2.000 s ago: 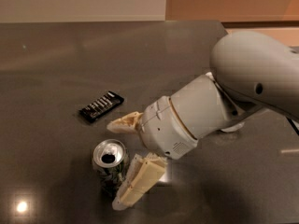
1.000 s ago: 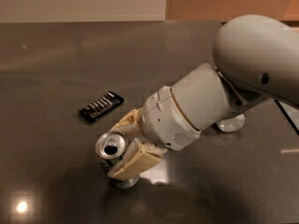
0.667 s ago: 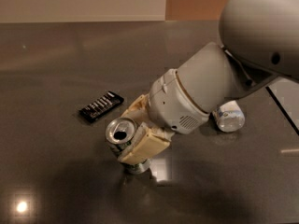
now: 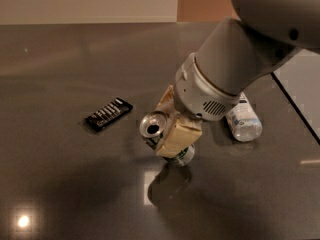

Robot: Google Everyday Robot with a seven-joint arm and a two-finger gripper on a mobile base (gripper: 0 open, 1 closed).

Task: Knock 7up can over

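On the dark table, camera view: a can is being held up, and a bottle and a packet are sitting on one glossy grey table [image 4: 60, 184], which is reflecting ceiling lights.
Can: the green-and-white can [image 4: 152, 125] is held in the gripper above the middle of the table, just right of the packet, and is leaning over with its silver top facing up and to the left.
Can opening: the pull-tab hole is showing dark, and nothing inside can be made out.
Can base: the lower end is poking out below the near finger, over a shadow on the table.
Bottle: a clear plastic bottle [image 4: 243, 122] is lying on its side to the right of the can, partly hidden behind the arm; what is in it cannot be told.
Packet: a flat black packet [image 4: 108, 113] with white stripes is lying to the left of the can, apart from it.
Gripper: the gripper [image 4: 165, 128] is holding the can between its two cream fingers [image 4: 179, 135], one on the far side and one on the near side.
Arm: the white arm [image 4: 235, 59] is reaching down from the upper right, with its wrist slanting towards the can.
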